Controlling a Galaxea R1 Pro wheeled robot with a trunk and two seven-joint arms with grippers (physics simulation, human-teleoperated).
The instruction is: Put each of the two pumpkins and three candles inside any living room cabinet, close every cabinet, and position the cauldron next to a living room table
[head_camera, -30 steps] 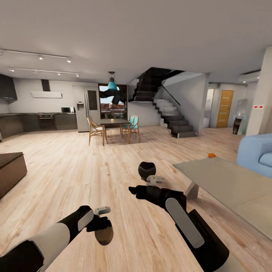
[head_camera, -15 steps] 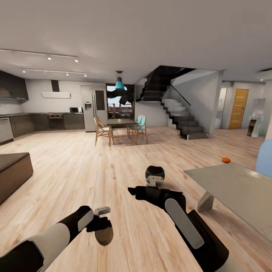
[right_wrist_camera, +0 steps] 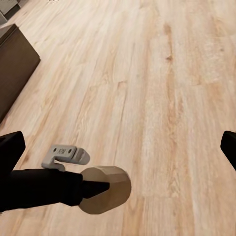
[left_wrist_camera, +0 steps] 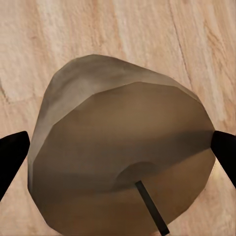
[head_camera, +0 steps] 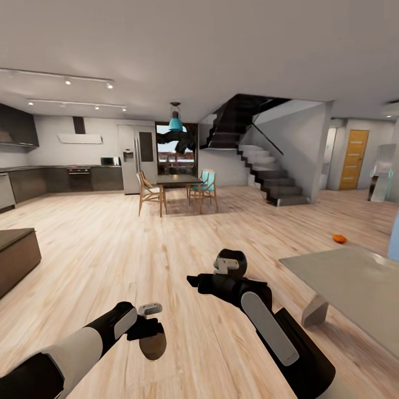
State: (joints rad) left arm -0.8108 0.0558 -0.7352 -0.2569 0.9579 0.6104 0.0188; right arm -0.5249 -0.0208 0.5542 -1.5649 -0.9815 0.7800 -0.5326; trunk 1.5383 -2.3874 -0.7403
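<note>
The left tool [head_camera: 148,331] is clamped on a candle [head_camera: 153,344], its wick end [left_wrist_camera: 150,209] facing the wrist camera and its long axis pointing down at the floor; the right tool [right_wrist_camera: 118,147] hangs wide and empty. Carry the candle level toward the dark cabinet [head_camera: 16,257], clear of the cauldron [head_camera: 233,260] near the coffee table.

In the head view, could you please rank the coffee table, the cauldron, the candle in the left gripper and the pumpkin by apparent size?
1. Coffee table, clearly largest.
2. Candle and cauldron: look alike, and the candle is far nearer, so unranked.
3. Pumpkin, smallest, but farthest away.
</note>
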